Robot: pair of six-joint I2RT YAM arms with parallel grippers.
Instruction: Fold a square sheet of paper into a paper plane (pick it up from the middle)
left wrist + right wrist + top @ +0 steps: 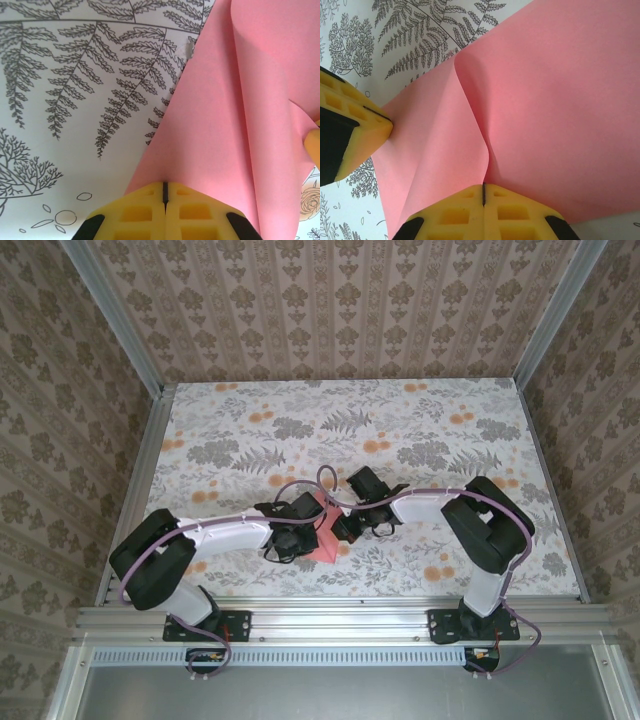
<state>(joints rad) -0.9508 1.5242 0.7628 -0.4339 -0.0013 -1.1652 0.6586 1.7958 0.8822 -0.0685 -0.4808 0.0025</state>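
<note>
The square sheet of paper [324, 533] is pink-red and lies between my two grippers near the table's front middle. It is bent, with one flap curling up over the rest [470, 100]. My left gripper [165, 187] is shut with the sheet [220, 130] running out from its yellow fingertips. My right gripper [483, 187] is shut where the curled flap's edge meets its tips. In the right wrist view the left gripper [387, 125] touches the sheet's left side. In the top view the left gripper [300, 530] and right gripper [345, 525] face each other across the paper. The paper plane is not finished yet.
The table [230, 440] has a cloth printed with grey ferns and small orange flowers. Metal rails [330, 615] run along the front and sides, with patterned walls behind. Both arms' elbows [155, 555] [495, 520] reach outward near the front corners.
</note>
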